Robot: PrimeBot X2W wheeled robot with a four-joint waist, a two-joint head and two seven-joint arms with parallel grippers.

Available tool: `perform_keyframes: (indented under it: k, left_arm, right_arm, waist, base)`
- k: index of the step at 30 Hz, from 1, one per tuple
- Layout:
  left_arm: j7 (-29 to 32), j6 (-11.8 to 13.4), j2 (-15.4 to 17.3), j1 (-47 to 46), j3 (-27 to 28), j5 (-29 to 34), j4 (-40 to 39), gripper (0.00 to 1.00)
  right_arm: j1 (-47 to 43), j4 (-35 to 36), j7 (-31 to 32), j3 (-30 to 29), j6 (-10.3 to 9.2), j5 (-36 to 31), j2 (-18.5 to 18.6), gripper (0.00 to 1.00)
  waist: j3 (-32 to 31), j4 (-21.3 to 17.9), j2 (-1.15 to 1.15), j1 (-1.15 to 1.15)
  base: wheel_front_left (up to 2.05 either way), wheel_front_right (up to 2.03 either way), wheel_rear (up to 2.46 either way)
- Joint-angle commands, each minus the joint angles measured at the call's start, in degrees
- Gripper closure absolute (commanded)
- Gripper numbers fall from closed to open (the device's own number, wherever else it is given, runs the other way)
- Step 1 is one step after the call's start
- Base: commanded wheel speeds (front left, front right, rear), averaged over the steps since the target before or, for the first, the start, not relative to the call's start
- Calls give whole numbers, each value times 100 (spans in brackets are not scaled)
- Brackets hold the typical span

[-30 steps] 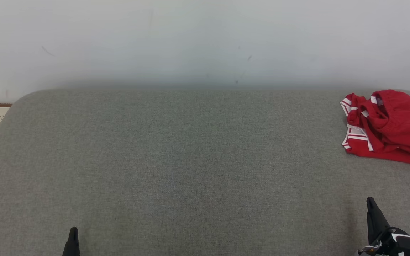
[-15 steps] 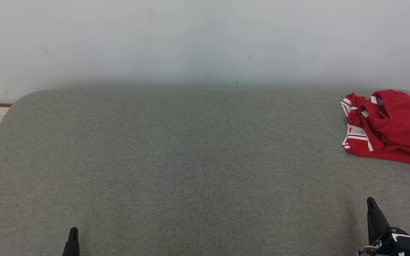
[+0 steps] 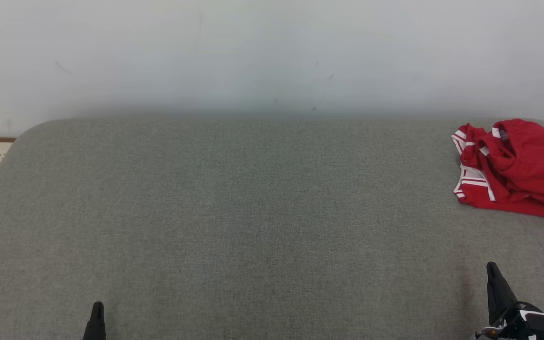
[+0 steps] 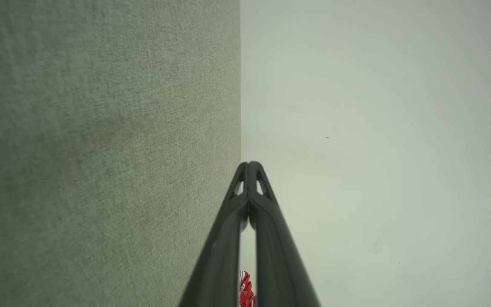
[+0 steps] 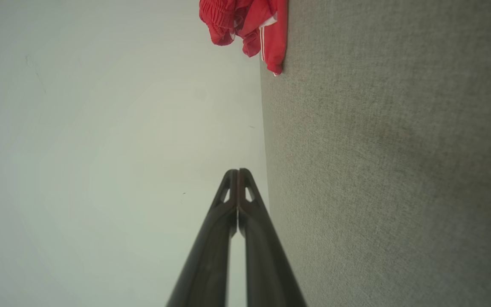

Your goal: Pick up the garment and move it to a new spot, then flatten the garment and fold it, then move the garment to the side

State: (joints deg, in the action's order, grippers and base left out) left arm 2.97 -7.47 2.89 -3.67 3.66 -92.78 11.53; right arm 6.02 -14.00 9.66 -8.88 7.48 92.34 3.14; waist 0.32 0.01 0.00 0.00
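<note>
nothing is shifting since a second ago: the garment is lying crumpled at the far right of the grey cushion, while the left gripper and right gripper are staying closed, holding nothing.

Lighting bright, even and diffuse; no glare. The wall greys in a soft band just above the bench. The right pincer throws a faint shadow (barely marked). Wrist views: weave blurs toward frame edges.
</note>
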Motion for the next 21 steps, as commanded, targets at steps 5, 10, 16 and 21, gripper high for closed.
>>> perform_keyframes:
  k: [5, 10, 16, 21]
  left_arm:
    - [34, -16, -5, -33, 27, -19, 26, 100]
    - [34, -16, -5, -33, 27, -19, 26, 100]
    - [34, -16, -5, -33, 27, -19, 26, 100]
    - [34, -16, -5, -33, 27, -19, 26, 100]
  right_arm:
    - [6, -13, 40, -11, 2, -13, -19, 100]
    - [6, -13, 42, -13, 2, -16, -19, 100]
    - [6, -13, 32, -15, 2, -19, -21, 100]
    - [6, -13, 34, -18, 2, -21, -22, 100]
  waist:
    - [0, 0, 0, 0]
    - [0, 0, 0, 0]
    - [0, 0, 0, 0]
    - [0, 0, 0, 0]
  base:
    - [0, 0, 0]
    - [0, 0, 0]
    - [0, 0, 0]
    - [0, 0, 0]
